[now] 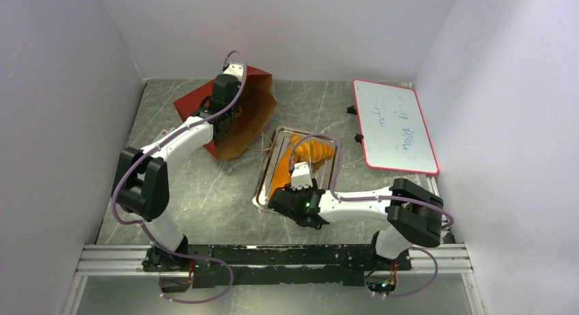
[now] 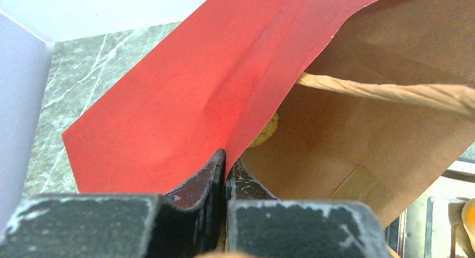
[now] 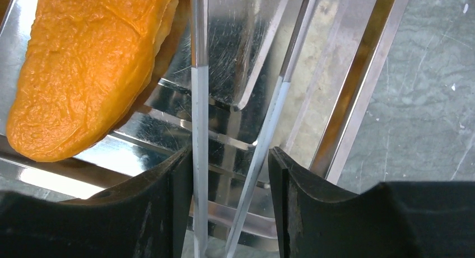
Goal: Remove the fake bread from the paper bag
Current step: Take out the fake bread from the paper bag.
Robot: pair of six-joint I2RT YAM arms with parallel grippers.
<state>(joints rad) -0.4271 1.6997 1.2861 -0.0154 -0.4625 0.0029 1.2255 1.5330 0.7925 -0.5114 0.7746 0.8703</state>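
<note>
The rust-red paper bag lies at the back left with its brown inside open toward the tray. My left gripper is shut on the bag's red edge, one finger outside and one inside. One piece of fake bread peeks out inside the bag, behind a tan cord handle. A croissant and a loaf lie on the silver tray. My right gripper holds a pair of tongs over the tray's near end, with the loaf to its left.
A red-framed whiteboard lies at the back right. White walls enclose the grey marbled table on the left, back and right. The arm bases sit on a rail at the near edge.
</note>
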